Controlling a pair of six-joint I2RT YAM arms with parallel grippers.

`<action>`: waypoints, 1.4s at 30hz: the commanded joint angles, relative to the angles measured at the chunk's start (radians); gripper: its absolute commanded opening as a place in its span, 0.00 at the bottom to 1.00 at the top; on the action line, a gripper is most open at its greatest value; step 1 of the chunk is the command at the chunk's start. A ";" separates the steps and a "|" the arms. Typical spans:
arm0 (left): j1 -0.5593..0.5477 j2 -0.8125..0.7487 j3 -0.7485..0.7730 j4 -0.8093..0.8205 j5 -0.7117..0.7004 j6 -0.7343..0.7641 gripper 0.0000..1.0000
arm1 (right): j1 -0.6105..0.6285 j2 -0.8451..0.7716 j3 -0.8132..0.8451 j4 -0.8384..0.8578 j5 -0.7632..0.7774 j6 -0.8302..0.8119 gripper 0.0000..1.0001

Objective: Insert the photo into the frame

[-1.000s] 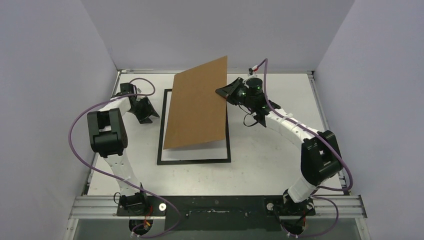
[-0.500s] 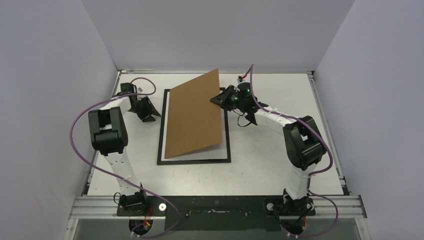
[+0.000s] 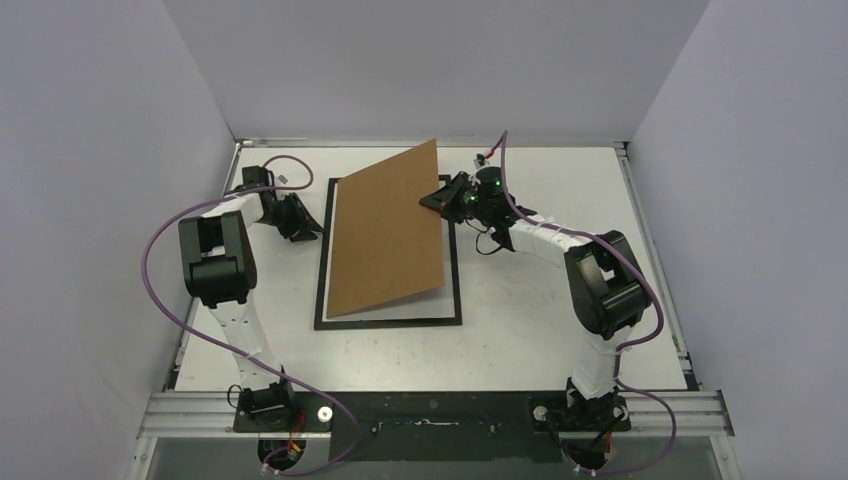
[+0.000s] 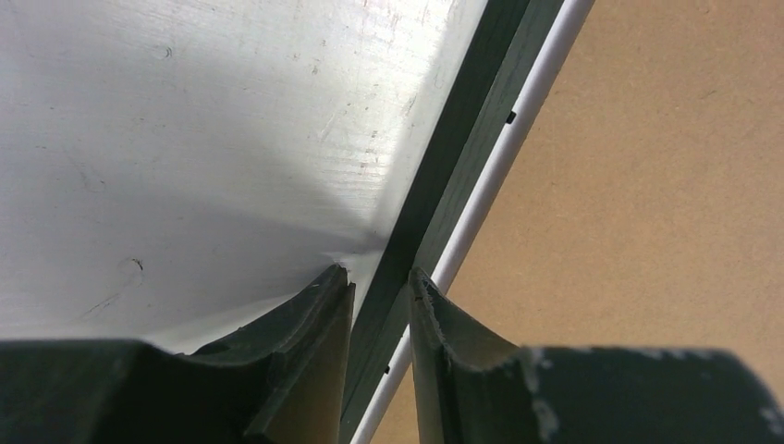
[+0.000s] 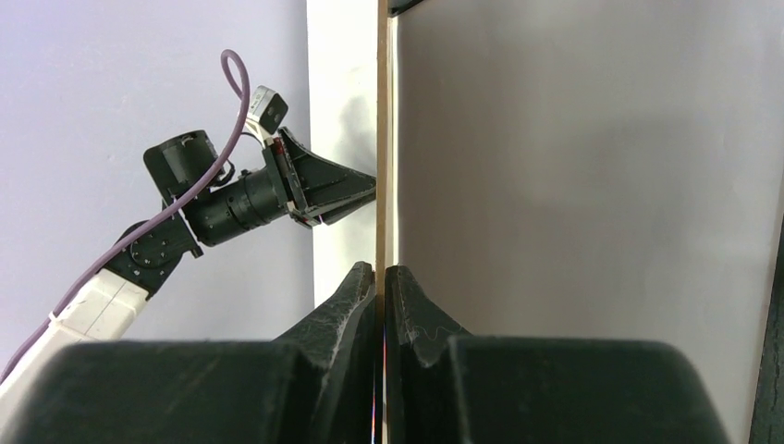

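The black frame [image 3: 388,322] lies flat mid-table. A brown backing board [image 3: 385,235] leans over it, left edge down, right edge raised. My right gripper [image 3: 437,198] is shut on that raised edge; in the right wrist view its fingertips [image 5: 381,268] pinch the thin board [image 5: 381,139]. My left gripper [image 3: 305,228] sits at the frame's left rail. In the left wrist view its jaws [image 4: 381,276] close on the black rail [image 4: 462,120], one finger on each side. A pale strip [image 3: 395,308] shows inside the frame under the board. The photo is hidden.
Grey walls enclose the white table [image 3: 540,330] on three sides. A white strip [image 4: 518,129] runs between the rail and the board [image 4: 647,185]. The left arm [image 5: 240,199] shows beyond the board's edge. The arm bases stand at the near edge.
The right gripper has swung the board's raised edge down and leftward toward the frame, then held. The left gripper's jaws have narrowed around the frame's left rail.
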 commanded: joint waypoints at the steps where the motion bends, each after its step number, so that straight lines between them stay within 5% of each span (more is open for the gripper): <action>1: 0.001 0.037 0.016 0.021 -0.018 0.006 0.27 | -0.011 -0.030 -0.002 0.121 -0.042 0.049 0.00; 42: -0.005 0.038 0.014 0.020 -0.015 0.002 0.25 | 0.007 0.026 -0.120 0.203 0.051 -0.074 0.00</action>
